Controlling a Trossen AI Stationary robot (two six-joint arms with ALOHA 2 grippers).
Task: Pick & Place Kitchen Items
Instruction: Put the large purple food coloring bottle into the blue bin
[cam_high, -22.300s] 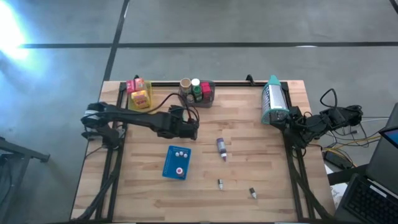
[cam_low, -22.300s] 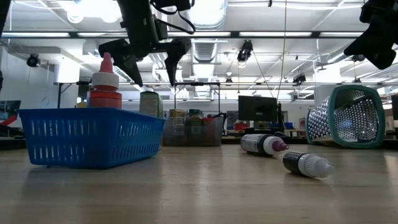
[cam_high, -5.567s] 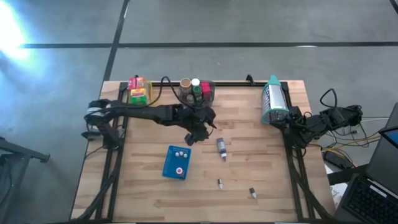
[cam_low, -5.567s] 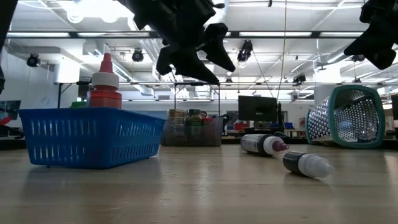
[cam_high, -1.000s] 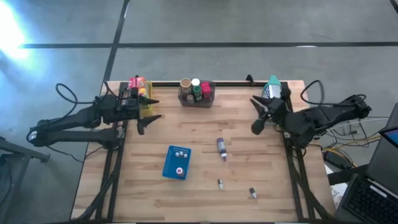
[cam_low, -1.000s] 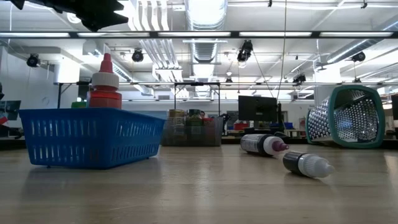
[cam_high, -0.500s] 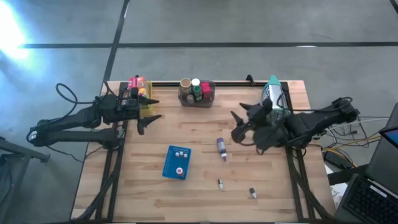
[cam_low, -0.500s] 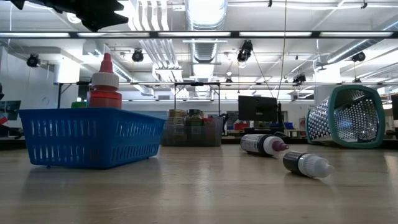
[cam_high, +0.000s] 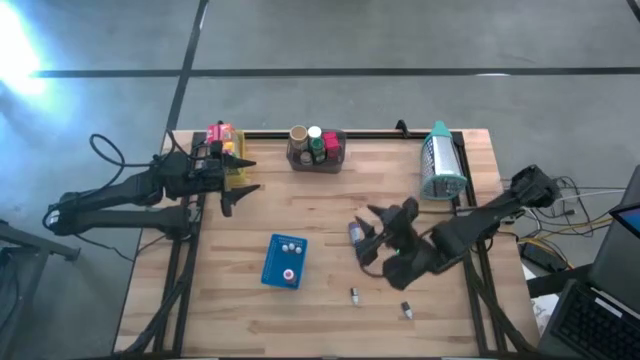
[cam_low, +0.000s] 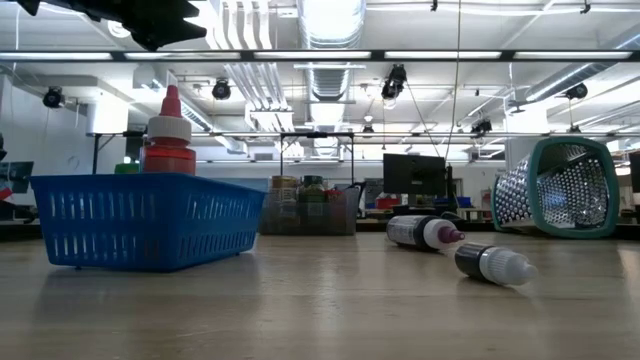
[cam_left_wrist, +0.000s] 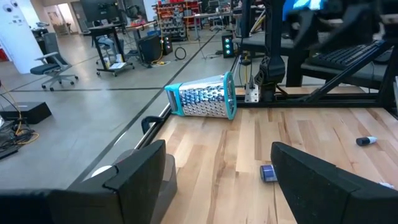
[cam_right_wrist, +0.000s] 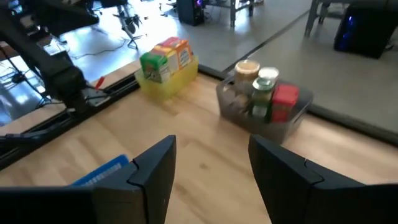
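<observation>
Kitchen items are spread over the wooden table (cam_high: 250, 215). A purple-and-white bottle (cam_high: 354, 235) is seen lying on its side near the middle of the table, just beside the right gripper (cam_high: 376, 241). Two tiny bottles are found closer to the front edge: one (cam_high: 353, 295) below the purple one, and another (cam_high: 407, 311) a little to its right. A red-capped bottle (cam_low: 169, 132) is stood up inside the blue basket (cam_high: 284, 262), with small white caps next to it.

At the back edge, little green and orange boxes (cam_right_wrist: 163, 58) are kept in a yellow bin (cam_high: 226, 157). Jars and a red packet (cam_right_wrist: 285, 99) are packed in a grey bin (cam_high: 316, 147). A teal-rimmed box grater (cam_high: 439, 160) is laid on its side at the back right.

The right gripper is held out over the middle of the table, with its fingers (cam_right_wrist: 150, 169) spread apart and nothing between them. The left gripper (cam_high: 233, 184) is parked at the left edge, close to the yellow bin. Its fingers (cam_left_wrist: 138, 171) are also spread apart, and nothing is held.
</observation>
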